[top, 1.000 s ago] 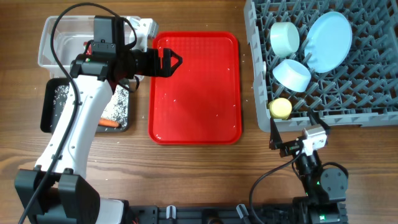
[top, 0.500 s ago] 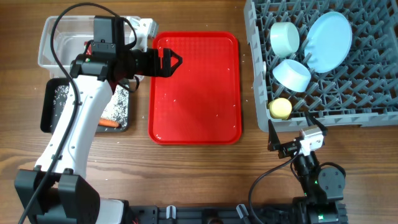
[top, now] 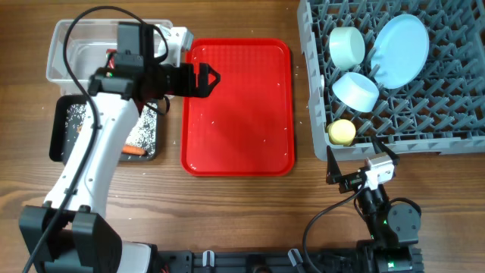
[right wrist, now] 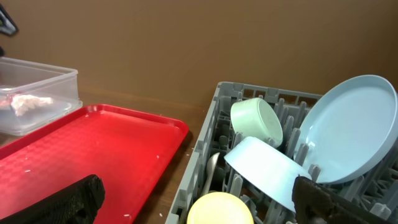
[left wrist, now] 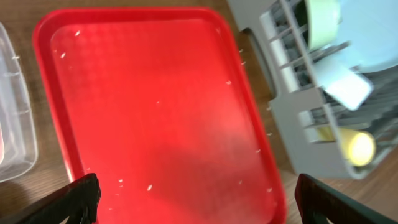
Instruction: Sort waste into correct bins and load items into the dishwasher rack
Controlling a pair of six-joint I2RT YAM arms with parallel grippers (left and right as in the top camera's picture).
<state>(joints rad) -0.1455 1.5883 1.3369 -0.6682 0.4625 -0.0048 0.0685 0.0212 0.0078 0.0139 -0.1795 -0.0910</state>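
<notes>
The grey dishwasher rack [top: 455, 121] at the right holds the large light-blue plate [top: 402, 49], the smaller light-blue dish [top: 356, 89], the pale-green bowl [top: 347, 45] and the yellow cup [top: 342, 132]. The white spoon [right wrist: 211, 169] lies in the rack behind the cup. The clear tub [top: 61, 45] holds white tissue [right wrist: 28, 102]. The black tray [top: 57, 133] holds rice grains [top: 76, 114] and the carrot [top: 133, 151]. My left gripper [top: 208, 76] is open and empty over the red tray's upper left [left wrist: 196, 208]. My right gripper [top: 342, 178] is open and empty in front of the rack [right wrist: 199, 208].
The flat red serving tray [top: 239, 106] lies in the middle with a few loose rice grains [left wrist: 149, 185] on it. A few grains also lie on the wood between the tray and the rack [left wrist: 268, 129]. My left arm reaches over the tub and black tray.
My left gripper has barely moved over the red tray. The right arm has not moved.
</notes>
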